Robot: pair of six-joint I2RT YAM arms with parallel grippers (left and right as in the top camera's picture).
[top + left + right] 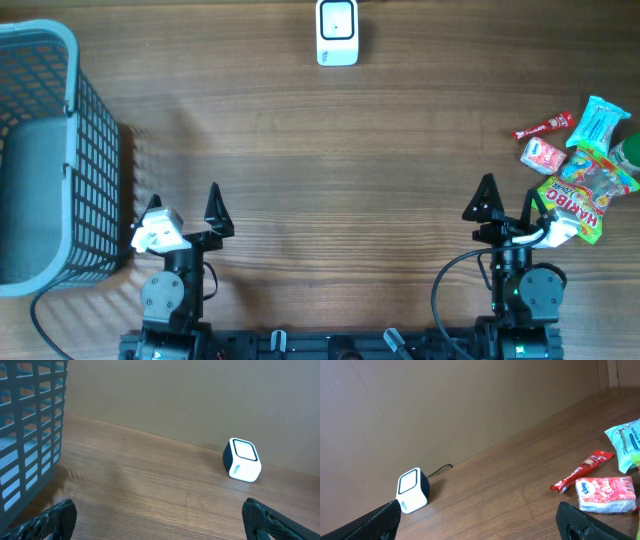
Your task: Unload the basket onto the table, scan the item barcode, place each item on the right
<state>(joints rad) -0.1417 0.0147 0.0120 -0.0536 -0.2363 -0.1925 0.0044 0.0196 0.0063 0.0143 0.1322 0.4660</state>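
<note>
A white barcode scanner with a dark back stands at the far middle of the table; it also shows as the scanner and the scanner in the wrist views. Snack items lie at the right: a red stick pack, a Kleenex tissue pack, a teal packet and a Haribo bag. My left gripper rests open and empty near the front left. My right gripper stands open and empty near the front right, just left of the Haribo bag.
A grey mesh basket fills the left edge of the table, close beside my left gripper. A green object peeks in at the right edge. The scanner's cable runs off the far side.
</note>
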